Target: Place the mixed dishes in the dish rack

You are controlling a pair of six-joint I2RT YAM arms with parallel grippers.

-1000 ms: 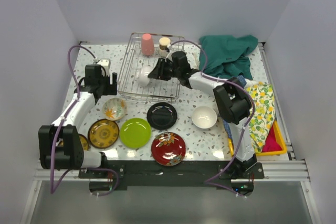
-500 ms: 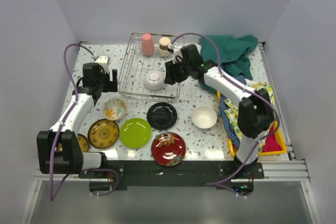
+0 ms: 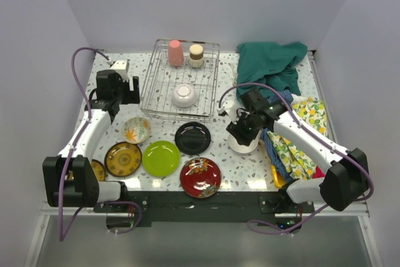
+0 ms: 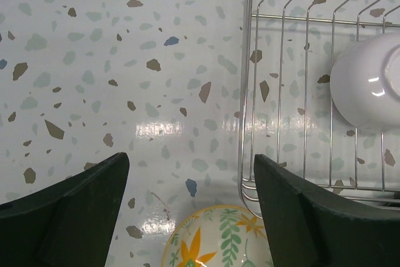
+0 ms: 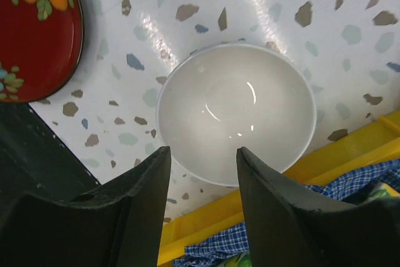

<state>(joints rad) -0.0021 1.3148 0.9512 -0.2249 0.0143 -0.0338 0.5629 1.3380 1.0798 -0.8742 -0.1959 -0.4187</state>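
**Glossy white bowl next, best taken by the rim**

The white bowl [image 5: 236,114] sits upright on the table [image 3: 220,157], directly under the right jaws. Those jaws stand apart and grip nothing, with their tips over the bowl's near rim.

We judge the bowl stiff, glazed and breakable. It looks light enough for one arm, but slippery. The thin rim seems the only real handhold: one finger inside, one outside, closed gently.

The yellow tray [image 5: 325,161] with its checked cloth [image 5: 212,242] lies just beside that rim. The red floral plate [image 5: 37,35] is near on the other side, so a low sweep could knock either.

The dish rack [image 3: 156,101] stands at the far side of the table. It already holds an upturned bowl [image 3: 184,95], a pink cup [image 3: 175,52] and a second cup [image 3: 196,55], with open wire around them.

The left jaws, wide open and empty, hover above the table close to the floral bowl [image 4: 215,242] and the rack's near corner.
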